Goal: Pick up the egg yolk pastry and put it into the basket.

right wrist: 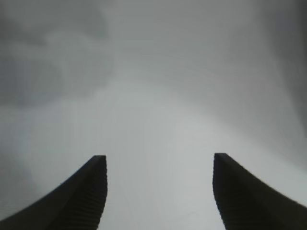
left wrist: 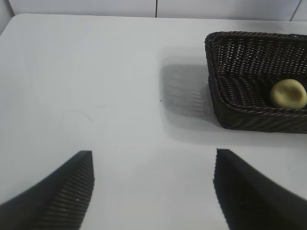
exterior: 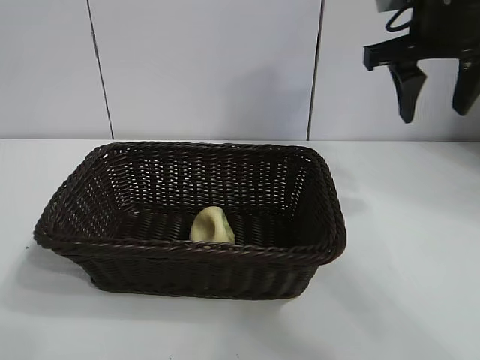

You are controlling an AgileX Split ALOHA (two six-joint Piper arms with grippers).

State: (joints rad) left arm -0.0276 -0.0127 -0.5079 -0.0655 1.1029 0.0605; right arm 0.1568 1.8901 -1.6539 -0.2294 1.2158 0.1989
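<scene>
Ext view: egg yolk pastry point(exterior: 212, 226) lying on basket point(exterior: 330, 196) floor, near front wall; right gripper point(exterior: 436, 90) up high, beyond basket's right end, fingers apart, nothing btwn them. L wrist view: left gripper point(left wrist: 153, 191) above bare table point(left wrist: 96, 86) beside basket, fingers spread, empty. R wrist view: fingers apart over blank table only. Judged: placement done, retreat step; next calls for parking right arm clear, no regrasp.

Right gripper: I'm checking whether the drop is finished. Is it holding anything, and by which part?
Nothing. The right gripper hangs open and empty above the table; the egg yolk pastry lies inside the basket.
</scene>
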